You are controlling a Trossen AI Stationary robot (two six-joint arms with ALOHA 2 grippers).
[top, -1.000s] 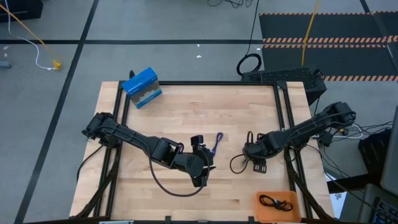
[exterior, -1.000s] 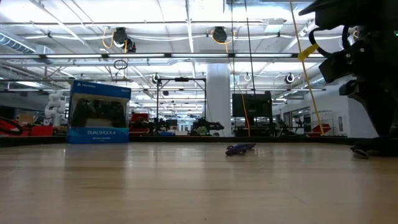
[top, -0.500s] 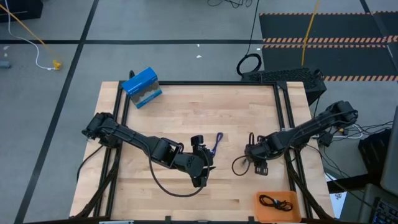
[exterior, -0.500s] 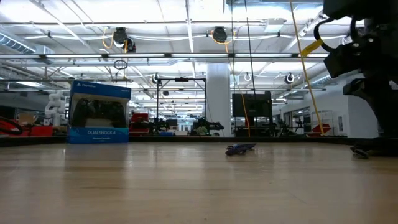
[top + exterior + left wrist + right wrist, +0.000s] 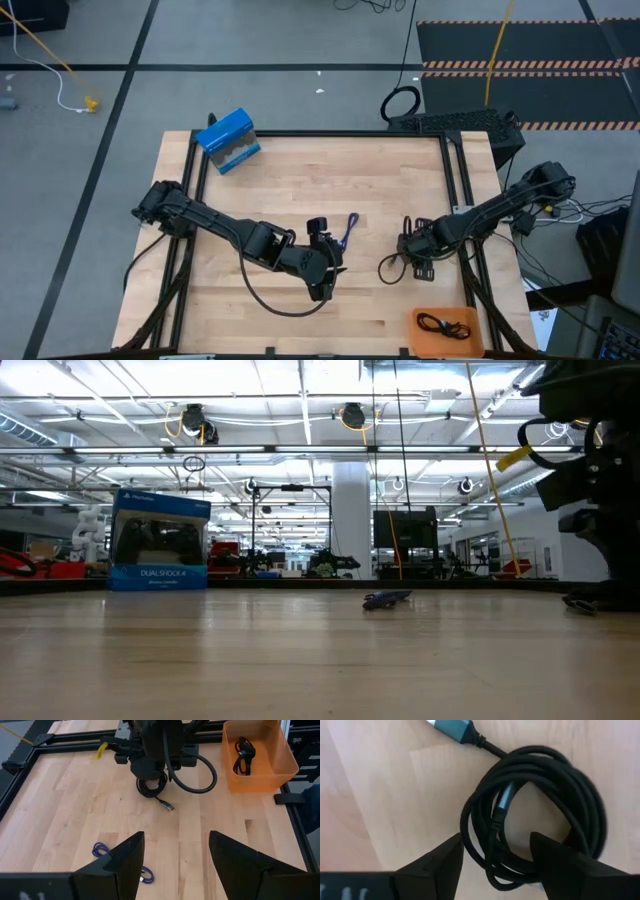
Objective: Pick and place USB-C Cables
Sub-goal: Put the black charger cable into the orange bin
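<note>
With its fingers spread wide, the right pincer (image 5: pixel 495 865) hangs low over a coiled black USB-C cable (image 5: pixel 535 815) lying on the light wooden table (image 5: pixel 280 180), gripping nothing. Another black coil (image 5: pixel 445 324) sits in the orange plastic bin (image 5: pixel 420 340) nearby. Mid-table, the left pincer (image 5: pixel 172 852) is parted too, beside the purple-blue cable (image 5: pixel 349 229).

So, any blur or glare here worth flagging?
Right wrist view: the black cable coil is close and soft-edged. Low view: bright ceiling lights, and the purple-blue cable is small but distinct. High view: even light, no harsh shadows on the table.
</note>
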